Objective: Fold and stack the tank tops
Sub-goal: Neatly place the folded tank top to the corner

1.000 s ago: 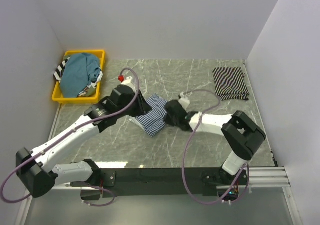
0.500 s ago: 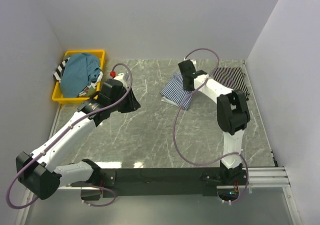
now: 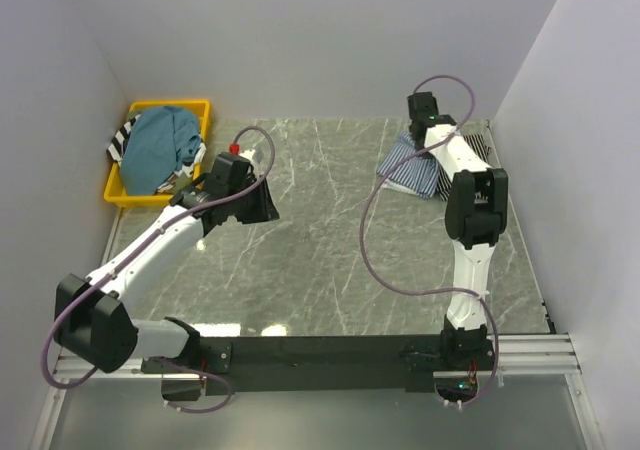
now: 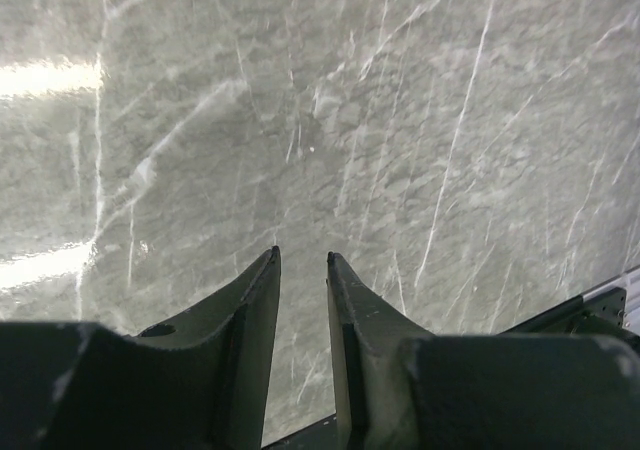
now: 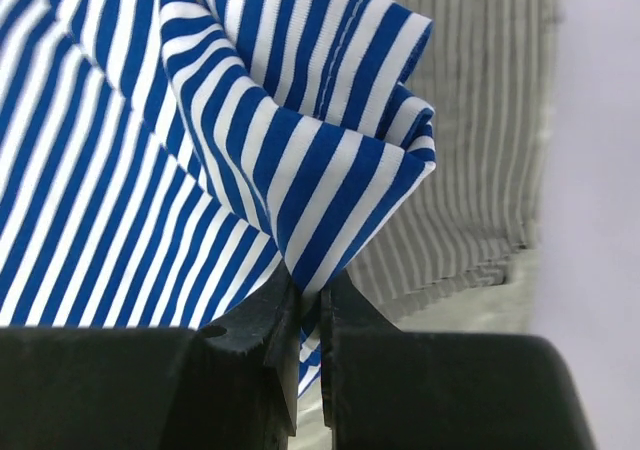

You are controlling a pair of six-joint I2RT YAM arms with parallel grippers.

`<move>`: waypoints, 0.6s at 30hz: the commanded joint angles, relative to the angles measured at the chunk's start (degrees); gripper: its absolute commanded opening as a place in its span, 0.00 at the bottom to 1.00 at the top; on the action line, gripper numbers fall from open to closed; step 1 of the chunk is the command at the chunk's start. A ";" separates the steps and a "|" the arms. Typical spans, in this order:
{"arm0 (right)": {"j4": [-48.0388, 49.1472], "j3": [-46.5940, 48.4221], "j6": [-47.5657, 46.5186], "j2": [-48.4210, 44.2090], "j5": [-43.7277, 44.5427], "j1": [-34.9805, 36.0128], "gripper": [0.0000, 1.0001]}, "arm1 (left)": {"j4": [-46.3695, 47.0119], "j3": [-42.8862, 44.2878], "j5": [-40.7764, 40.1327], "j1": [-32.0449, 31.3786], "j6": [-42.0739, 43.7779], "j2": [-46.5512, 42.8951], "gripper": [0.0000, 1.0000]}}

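Observation:
My right gripper (image 3: 422, 138) is shut on a fold of a blue-and-white striped tank top (image 3: 408, 167), which hangs bunched at the far right of the table. In the right wrist view the jaws (image 5: 310, 285) pinch the striped fabric (image 5: 230, 120), and a folded black tank top with thin white stripes (image 5: 480, 170) lies flat beneath it. That black top (image 3: 487, 148) shows only partly beside the right arm. My left gripper (image 3: 264, 207) hovers open over bare marble at the left, nothing between its fingers (image 4: 255, 300). A teal tank top (image 3: 158, 148) lies heaped in the bin.
The yellow plastic bin (image 3: 128, 198) stands at the far left, with a black-and-white striped garment (image 3: 121, 144) under the teal one. White walls close in the grey marble table (image 3: 330, 240) at the back and on both sides. Purple cables loop above both arms.
My right gripper has carried the blue-and-white top from the table's middle to the far right, over the black striped top. My left gripper drew back slightly to the left.

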 commanded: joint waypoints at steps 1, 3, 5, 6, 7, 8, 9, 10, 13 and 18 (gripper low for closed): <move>-1.15 3.85 -4.37 -0.80 2.30 -2.49 0.00 | 1.01 3.52 2.25 0.22 1.82 1.89 0.32; -1.76 4.90 -5.07 -0.36 2.48 -3.29 0.00 | 0.83 4.13 2.42 0.22 1.99 3.30 0.31; -2.03 6.31 -5.95 -0.18 2.48 -4.17 0.00 | 0.92 4.49 2.86 0.22 2.08 4.53 0.31; -2.38 6.92 -6.30 0.25 2.65 -4.52 0.00 | 0.92 4.75 2.86 0.31 2.08 4.88 0.31; -2.73 8.41 -6.48 0.43 2.74 -4.87 0.00 | 0.92 4.75 2.95 0.31 2.17 5.23 0.31; -3.26 8.95 -7.00 0.61 2.83 -5.13 0.00 | 0.92 4.93 2.86 0.31 2.17 5.76 0.31; -3.52 9.56 -7.18 0.70 2.83 -5.40 0.00 | 0.83 5.10 2.95 0.40 2.17 6.02 0.31; -4.05 10.52 -7.27 0.61 2.57 -5.92 0.00 | 0.83 5.19 2.95 0.48 2.26 6.46 0.31; -4.32 11.23 -7.63 0.17 2.40 -6.63 0.00 | 0.83 5.28 3.21 0.75 2.26 6.99 0.31; -4.84 11.06 -8.15 -0.01 1.78 -8.55 0.00 | 1.00 5.19 3.74 0.92 2.17 7.43 0.30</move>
